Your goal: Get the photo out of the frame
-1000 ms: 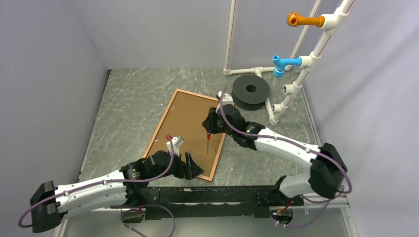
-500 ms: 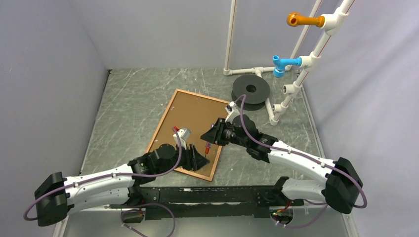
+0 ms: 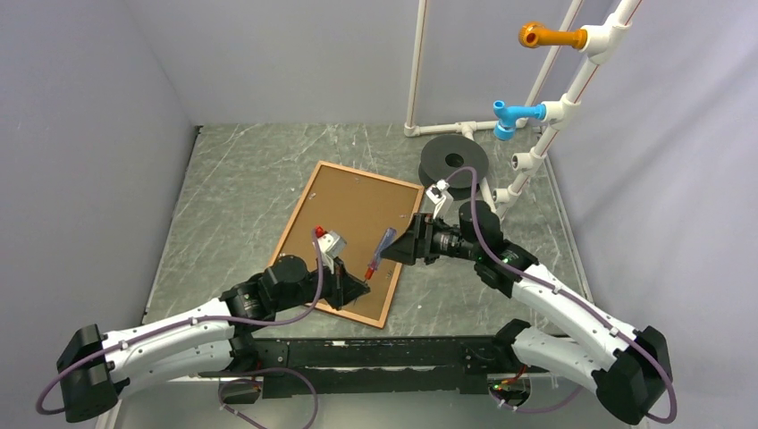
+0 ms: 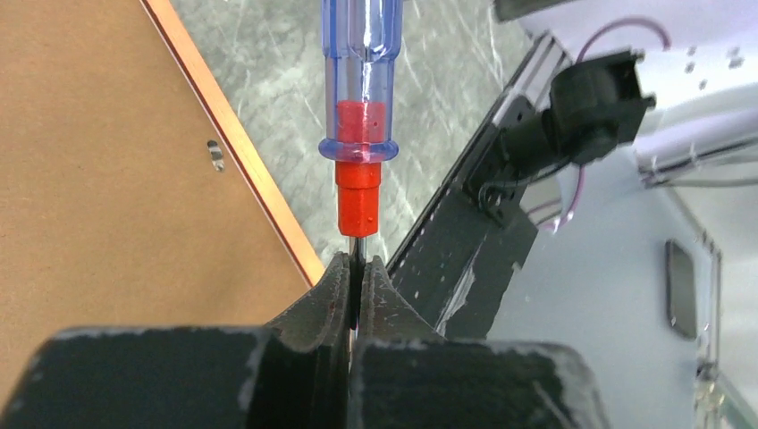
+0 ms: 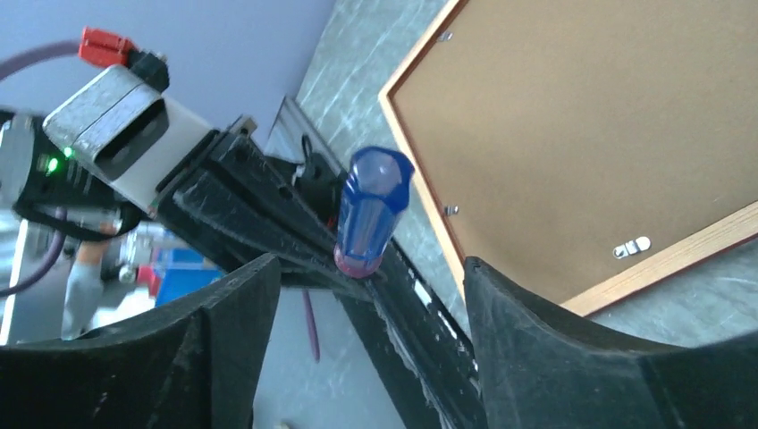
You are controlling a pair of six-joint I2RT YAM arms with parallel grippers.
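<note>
Left fingers: gripping screwdriver shaft.
Right fingers: standing wide around its handle.
Frame: lying just beneath left fingers, long axis running away.

White arm links, black joints, purple cables, red connector, black jaws

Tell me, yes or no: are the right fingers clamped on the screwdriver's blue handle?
No, the right fingers stand wide apart, with the screwdriver in the gap between them, touching neither.
</note>
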